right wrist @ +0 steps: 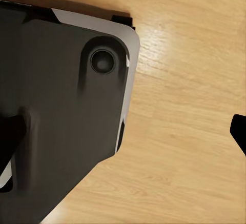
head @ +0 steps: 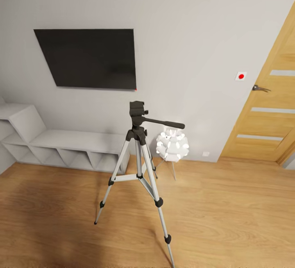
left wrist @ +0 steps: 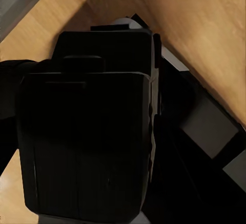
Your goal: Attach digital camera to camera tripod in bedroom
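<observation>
your camera tripod (head: 139,165) stands on the wood floor (head: 229,215) before the wall tv (head: 88,58), lamp (head: 172,145) just right; you can't tell either gripper's opening.

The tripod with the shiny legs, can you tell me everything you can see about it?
The camera tripod stands upright on the light wood floor, in front of the grey wall. It has three silver, metal-looking legs spread wide, with black joints and black feet. Thin silver braces tie the legs to a centre post. On top sits a black head with a long black handle sticking out to the side. Nothing is mounted on the head. A white lamp stands just behind it.
</observation>
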`<state>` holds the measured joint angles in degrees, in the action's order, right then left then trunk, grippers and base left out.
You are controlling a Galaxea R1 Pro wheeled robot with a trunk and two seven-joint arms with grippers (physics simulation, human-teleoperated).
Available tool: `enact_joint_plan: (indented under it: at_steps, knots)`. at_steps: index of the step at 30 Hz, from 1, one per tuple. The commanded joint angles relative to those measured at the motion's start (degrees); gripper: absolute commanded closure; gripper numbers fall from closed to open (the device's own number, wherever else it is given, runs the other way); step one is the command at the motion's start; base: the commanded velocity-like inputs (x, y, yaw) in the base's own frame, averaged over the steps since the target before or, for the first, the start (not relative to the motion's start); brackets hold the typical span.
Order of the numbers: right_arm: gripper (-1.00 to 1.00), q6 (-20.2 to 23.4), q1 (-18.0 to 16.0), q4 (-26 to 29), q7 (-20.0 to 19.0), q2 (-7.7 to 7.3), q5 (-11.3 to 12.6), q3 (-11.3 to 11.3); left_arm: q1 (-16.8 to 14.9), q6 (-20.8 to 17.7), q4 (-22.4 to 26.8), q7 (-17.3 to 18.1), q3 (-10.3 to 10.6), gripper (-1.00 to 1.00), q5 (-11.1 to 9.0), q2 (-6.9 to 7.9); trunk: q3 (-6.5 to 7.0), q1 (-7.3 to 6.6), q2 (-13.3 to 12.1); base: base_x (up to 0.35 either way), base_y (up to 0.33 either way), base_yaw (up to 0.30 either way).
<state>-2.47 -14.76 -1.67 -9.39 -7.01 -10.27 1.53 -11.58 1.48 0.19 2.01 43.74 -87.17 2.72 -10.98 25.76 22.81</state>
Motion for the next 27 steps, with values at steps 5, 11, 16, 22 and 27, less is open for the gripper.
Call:
enact_joint_plan:
  at_steps: [5, 11, 16, 22, 27]
  knots:
    - [-1.00, -0.3, -0.1, -0.2, -0.2, -0.13, -0.5, 0.2, 0.0, 0.1, 0.0, 0.3, 0.5, 1.00, -0.5, 0.00, -0.25, 0.03, 0.1, 0.000, 0.000, 0.000]
    - [-1.00, -0.3, -0.1, -0.2, -0.2, -0.13, -0.5, 0.2, 0.0, 0.1, 0.0, 0.3, 0.5, 1.00, -0.5, 0.00, -0.28, 0.03, 0.1, 0.000, 0.000, 0.000]
    - [-1.00, -0.3, -0.1, -0.2, -0.2, -0.13, -0.5, 0.2, 0.0, 0.1, 0.0, 0.3, 0.5, 1.00, -0.5, 0.00, -0.28, 0.03, 0.1, 0.000, 0.000, 0.000]
    - [-1.00, -0.1, -0.1, -0.2, -0.3, 0.02, -0.3, 0.3, 0.0, 0.1, 0.0, 0.3, 0.5, 1.00, -0.5, 0.00, -0.28, 0.03, 0.1, 0.000, 0.000, 0.001]
    - [-1.00, -0.1, -0.1, -0.2, -0.2, 0.00, -0.3, 0.3, 0.0, 0.2, 0.0, 0.3, 0.5, 1.00, -0.5, 0.00, -0.28, 0.03, 0.1, 0.000, 0.000, 0.142]
